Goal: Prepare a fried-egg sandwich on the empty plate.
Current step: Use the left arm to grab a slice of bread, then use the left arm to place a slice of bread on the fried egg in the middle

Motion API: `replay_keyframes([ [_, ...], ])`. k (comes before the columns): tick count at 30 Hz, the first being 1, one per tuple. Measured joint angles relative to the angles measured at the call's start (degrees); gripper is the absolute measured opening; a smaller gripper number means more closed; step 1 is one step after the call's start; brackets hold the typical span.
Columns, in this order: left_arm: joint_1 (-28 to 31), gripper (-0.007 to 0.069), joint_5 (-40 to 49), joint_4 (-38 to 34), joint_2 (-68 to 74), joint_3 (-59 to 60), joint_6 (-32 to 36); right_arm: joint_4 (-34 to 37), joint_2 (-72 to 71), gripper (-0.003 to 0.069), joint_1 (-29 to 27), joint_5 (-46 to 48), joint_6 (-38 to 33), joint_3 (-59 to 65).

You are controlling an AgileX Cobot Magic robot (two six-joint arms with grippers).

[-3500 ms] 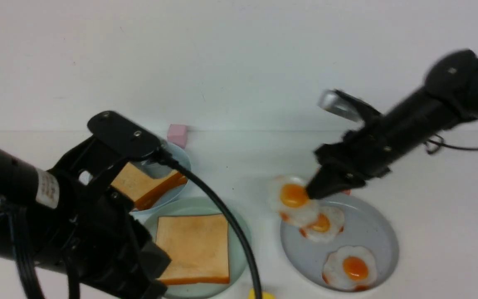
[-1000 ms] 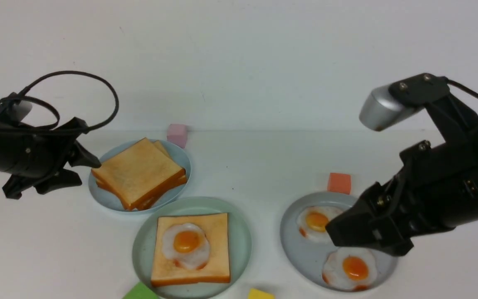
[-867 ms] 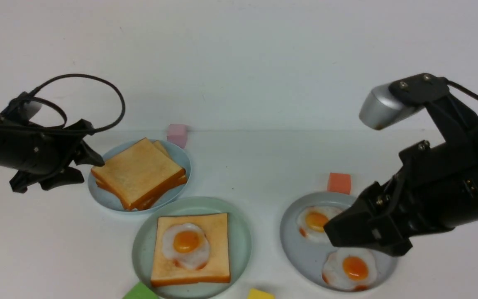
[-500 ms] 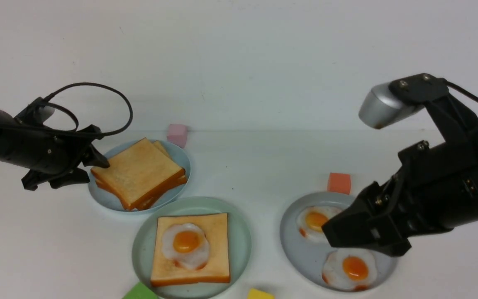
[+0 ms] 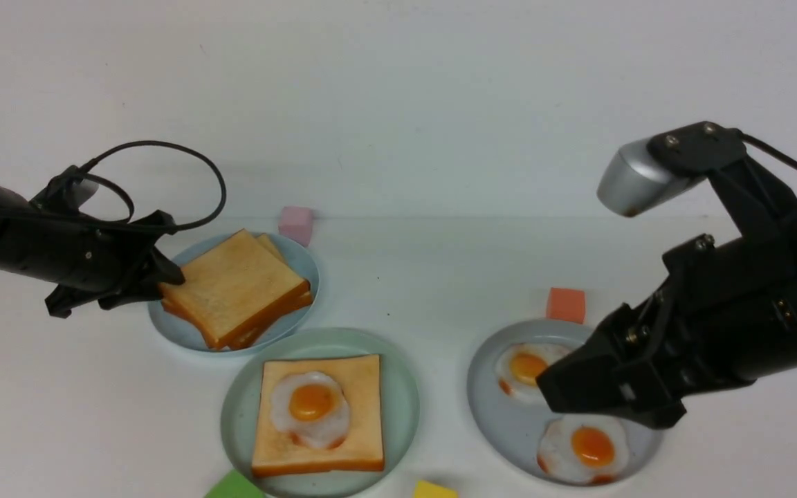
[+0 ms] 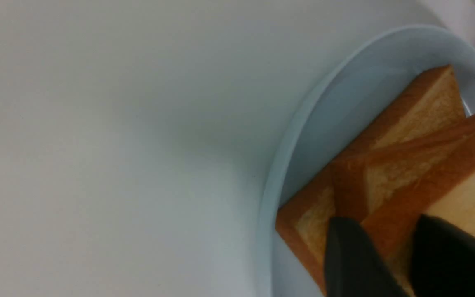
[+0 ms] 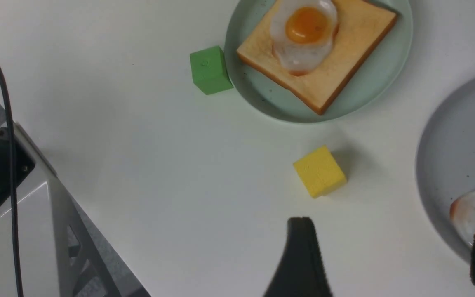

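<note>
The mint-green plate point(image 5: 398, 394) holds one toast slice point(image 5: 357, 429) with a fried egg point(image 5: 310, 404) on it, with no second slice on top. It also shows in the right wrist view point(image 7: 390, 74). A pile of plain toast point(image 5: 232, 287) lies on the light-blue plate point(image 5: 184, 332). My left gripper point(image 5: 167, 280) is at the pile's left corner. In the left wrist view its fingers point(image 6: 344, 255) are closing above and below the corner of the top slice point(image 6: 468, 202). My right gripper point(image 5: 551, 391) hangs open and empty over the grey-blue plate point(image 5: 509, 429).
Two more fried eggs point(image 5: 526, 366) point(image 5: 589, 446) lie on the grey-blue plate. Small cubes stand around: pink point(image 5: 295, 223) behind the toast pile, orange point(image 5: 565, 304) behind the egg plate, green point(image 7: 209, 69) and yellow point(image 7: 319, 171) near the mint plate's front.
The egg my right gripper carried now lies on the toast on the mint plate. My left gripper has moved left to the toast pile and is closing on its top slice's corner.
</note>
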Motion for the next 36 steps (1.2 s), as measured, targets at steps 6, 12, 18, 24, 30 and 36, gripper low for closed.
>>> replay_keyframes([
  [6, 0.3, 0.0032, 1.2, -0.2, -0.9, 0.0, 0.3, 0.0, 0.0, 0.0528, 0.0, 0.7, 0.0, 0.0],
  [12, 3.2, 0.0032, 5.5, -0.1, -6.9, 0.0, 7.1, 0.0, 0.0, 0.0528, 0.0, 1.9, 0.0, 0.0],
  [18, 3.9, 0.0032, 18.2, -3.5, -11.0, 0.0, 24.4, 0.0, 0.0, 0.0528, 0.0, 3.4, 0.0, 0.0],
  [24, -1.8, 0.0032, 25.1, -5.2, -10.8, 3.6, 32.9, 0.0, 0.0, 0.0528, 0.0, 3.4, 0.0, 0.0],
  [30, -5.5, 0.0032, 25.9, -5.3, -7.7, 6.6, 34.1, 0.0, 0.0, 0.0528, 0.0, 2.8, 0.0, 0.0],
  [36, -5.8, 0.0032, 24.7, -6.1, -4.2, 7.0, 34.1, 0.0, 0.0, 0.0528, 0.0, 2.7, 0.0, 0.0],
])
